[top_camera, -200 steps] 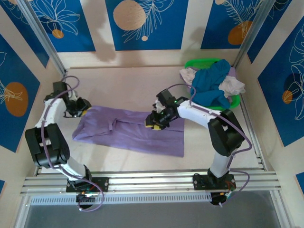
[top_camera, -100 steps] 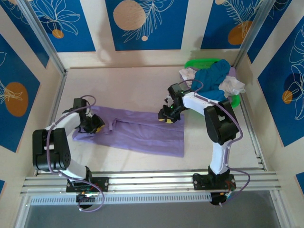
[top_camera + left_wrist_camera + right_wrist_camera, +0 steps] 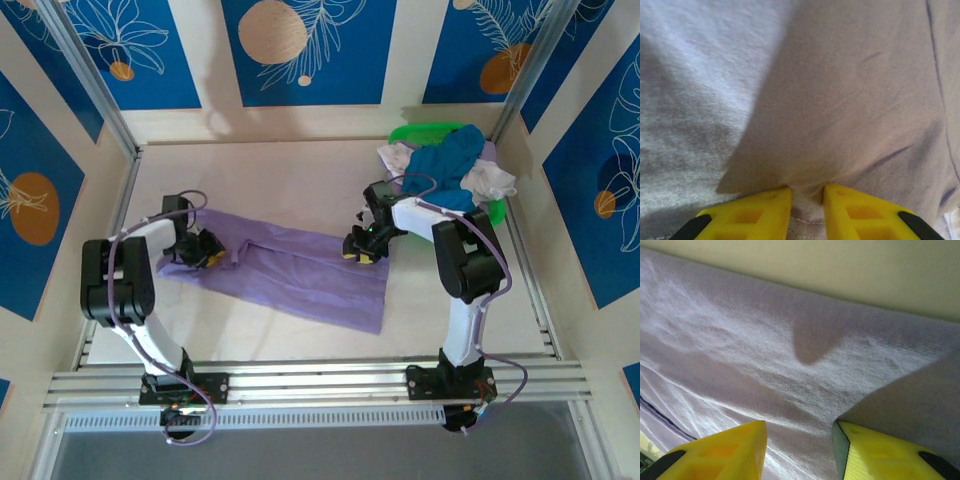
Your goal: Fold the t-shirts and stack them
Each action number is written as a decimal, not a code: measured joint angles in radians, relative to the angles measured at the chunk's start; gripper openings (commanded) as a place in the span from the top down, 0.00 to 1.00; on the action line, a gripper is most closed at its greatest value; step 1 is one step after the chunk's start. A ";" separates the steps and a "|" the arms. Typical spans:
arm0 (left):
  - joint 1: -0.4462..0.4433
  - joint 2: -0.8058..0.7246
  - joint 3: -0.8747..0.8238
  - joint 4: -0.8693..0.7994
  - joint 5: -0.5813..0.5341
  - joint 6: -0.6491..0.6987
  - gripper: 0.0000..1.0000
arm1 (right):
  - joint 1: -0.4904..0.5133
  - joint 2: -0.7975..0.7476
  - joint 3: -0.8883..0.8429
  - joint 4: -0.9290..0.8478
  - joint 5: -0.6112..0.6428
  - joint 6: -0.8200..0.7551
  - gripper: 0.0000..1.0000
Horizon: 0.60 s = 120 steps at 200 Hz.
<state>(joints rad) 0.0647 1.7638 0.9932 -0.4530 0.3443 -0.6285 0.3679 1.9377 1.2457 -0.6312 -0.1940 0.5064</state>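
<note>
Left wrist view has the lavender t-shirt (image 3: 850,100) pressed under partly open jaws, while the right jaws stand spread, cloth (image 3: 740,350) beneath them.

shirt (image 3: 290,270) flat mid-table | basket (image 3: 425,133) far right, holding shirt pile (image 3: 445,175)

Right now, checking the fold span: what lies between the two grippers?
In the top view, the lavender t-shirt spans the stretch from the left gripper to the right gripper, creased; nothing else there.

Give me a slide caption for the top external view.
Both grippers press opposite ends of the lavender t-shirt; more shirts fill the green basket.
</note>
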 measured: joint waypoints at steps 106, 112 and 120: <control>-0.106 0.395 0.609 -0.166 0.039 0.071 0.68 | 0.126 -0.278 -0.356 0.079 -0.015 0.126 0.58; -0.114 0.399 0.632 -0.182 0.029 0.078 0.68 | 0.132 -0.292 -0.367 0.067 -0.015 0.133 0.58; -0.123 0.399 0.657 -0.199 0.016 0.085 0.68 | 0.135 -0.307 -0.377 0.055 -0.014 0.137 0.58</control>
<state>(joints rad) -0.0586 2.1632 1.6497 -0.6521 0.3603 -0.5438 0.5026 1.6306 0.8692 -0.5758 -0.2085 0.6437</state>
